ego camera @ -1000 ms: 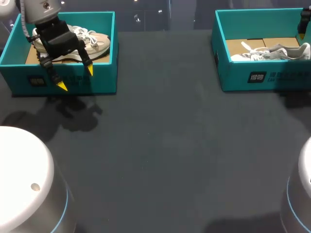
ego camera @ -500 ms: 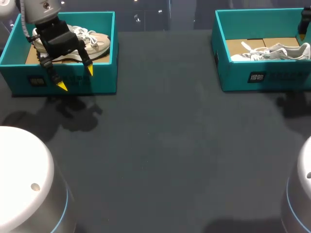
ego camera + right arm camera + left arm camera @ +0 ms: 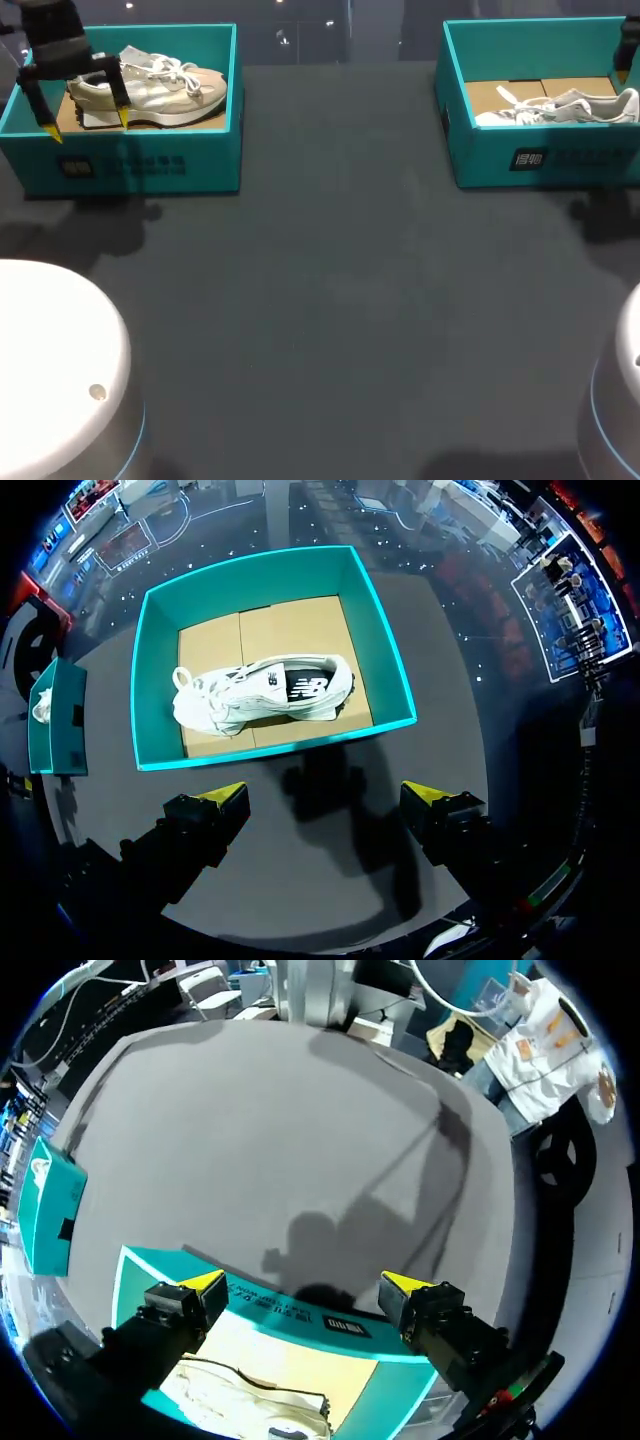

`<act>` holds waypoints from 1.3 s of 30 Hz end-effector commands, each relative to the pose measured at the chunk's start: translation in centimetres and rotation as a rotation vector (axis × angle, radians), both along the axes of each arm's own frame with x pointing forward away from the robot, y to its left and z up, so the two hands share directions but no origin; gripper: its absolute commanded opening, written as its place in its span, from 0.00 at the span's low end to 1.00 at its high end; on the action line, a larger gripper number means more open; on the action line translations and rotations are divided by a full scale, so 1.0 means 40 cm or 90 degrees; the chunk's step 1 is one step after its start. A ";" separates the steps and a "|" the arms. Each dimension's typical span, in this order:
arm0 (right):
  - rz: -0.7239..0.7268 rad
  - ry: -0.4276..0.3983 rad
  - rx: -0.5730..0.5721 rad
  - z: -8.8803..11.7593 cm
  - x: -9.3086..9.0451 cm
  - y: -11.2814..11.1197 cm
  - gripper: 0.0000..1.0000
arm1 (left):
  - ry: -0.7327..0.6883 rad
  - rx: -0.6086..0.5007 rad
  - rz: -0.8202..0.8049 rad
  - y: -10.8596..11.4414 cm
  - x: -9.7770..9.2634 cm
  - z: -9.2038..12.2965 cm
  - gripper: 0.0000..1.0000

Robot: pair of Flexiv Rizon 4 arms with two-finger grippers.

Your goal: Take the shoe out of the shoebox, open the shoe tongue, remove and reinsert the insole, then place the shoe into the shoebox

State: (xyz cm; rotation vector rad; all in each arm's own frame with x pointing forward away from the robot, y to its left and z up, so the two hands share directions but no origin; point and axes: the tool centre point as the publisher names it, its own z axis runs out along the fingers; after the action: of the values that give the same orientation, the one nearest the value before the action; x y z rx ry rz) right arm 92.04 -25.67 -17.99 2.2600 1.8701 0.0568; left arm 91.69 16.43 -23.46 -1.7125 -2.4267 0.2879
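Two grippers: ours, jaws wide.
Left gripper (image 3: 86, 126): over beige shoe (image 3: 160, 88)'s shoebox (image 3: 150, 165).
Right gripper (image 3: 322, 792): well apart from that shoebox.

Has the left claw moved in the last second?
Yes. The left claw has moved back and leftward, from over the front wall of the left shoebox to its left end, by the heel of the beige shoe.

Front wall of the right shoebox (image 3: 590, 160): a dark label (image 3: 529, 158) with white characters, too small to read. The left shoebox (image 3: 200, 165) carries a faint label (image 3: 77, 167), unreadable too. From the right wrist, a white logo mark (image 3: 300, 687) sits on the pale shoe (image 3: 250, 698), on the dark insole inside its opening.
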 end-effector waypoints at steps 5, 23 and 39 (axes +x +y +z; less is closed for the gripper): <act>0.000 -0.001 0.000 -0.001 -0.002 0.000 1.00 | -0.026 0.034 -0.102 -0.002 0.009 0.015 1.00; 0.000 -0.001 0.000 -0.001 -0.002 0.000 1.00 | -0.158 0.129 -0.079 0.218 0.241 -0.013 1.00; 0.000 -0.001 0.000 -0.001 -0.002 0.000 1.00 | -0.183 0.094 -0.119 0.250 0.355 -0.018 1.00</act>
State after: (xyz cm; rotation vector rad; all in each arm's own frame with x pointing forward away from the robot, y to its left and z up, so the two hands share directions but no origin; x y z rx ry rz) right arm 92.06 -25.67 -18.03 2.2591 1.8701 0.0568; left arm 104.67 26.23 -23.58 -1.9879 -2.3840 -0.1991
